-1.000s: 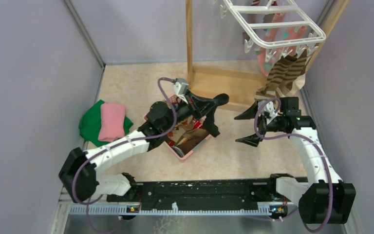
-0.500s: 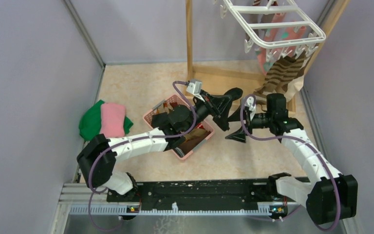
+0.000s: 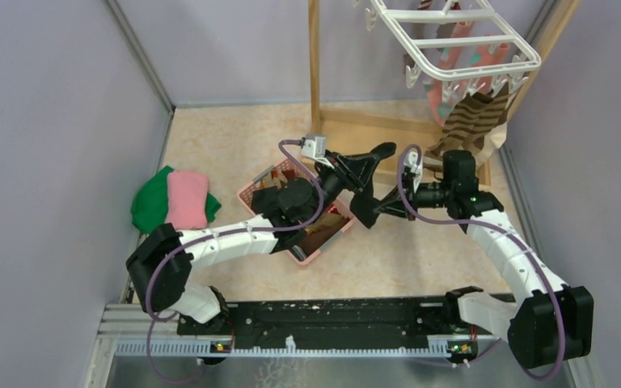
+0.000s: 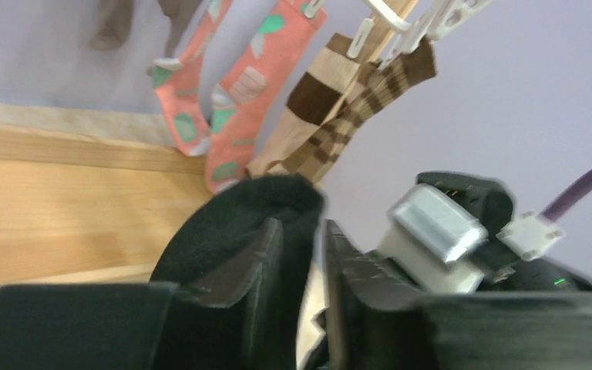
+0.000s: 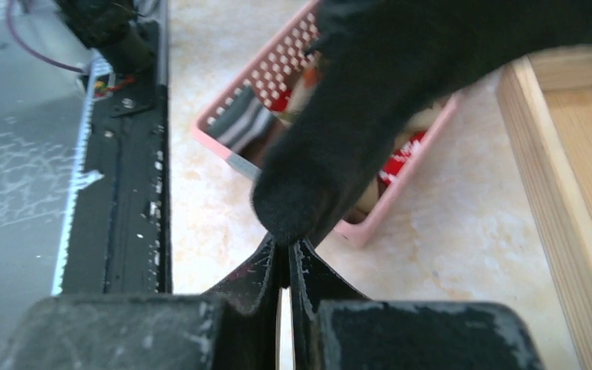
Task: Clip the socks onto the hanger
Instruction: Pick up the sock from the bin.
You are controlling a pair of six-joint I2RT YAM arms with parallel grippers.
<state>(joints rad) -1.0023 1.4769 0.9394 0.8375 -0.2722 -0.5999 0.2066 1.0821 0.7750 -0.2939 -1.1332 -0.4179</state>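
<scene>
The right gripper (image 5: 287, 250) pinches the black sock (image 5: 370, 92) by its tip; the left gripper (image 4: 317, 231), fingers slightly apart, may hold its other end. The sock spans between them, and the hanger (image 3: 453, 40) hangs nearer the right arm

The left arm (image 3: 226, 238) and right arm (image 3: 505, 246) share one build: white ribbed shells between chunky black joint housings, big black shoulder blocks at 8 and 4 o'clock of the top view, and a purple cable (image 3: 155, 275) looping along each. Both stand on a black base rail (image 3: 331, 311) at 6 o'clock, edged by a white toothed strip. Each wrist carries a small silver-white camera box (image 4: 435, 223) and ends in matte black, scuffed, tapering fingers (image 5: 320, 274).
</scene>
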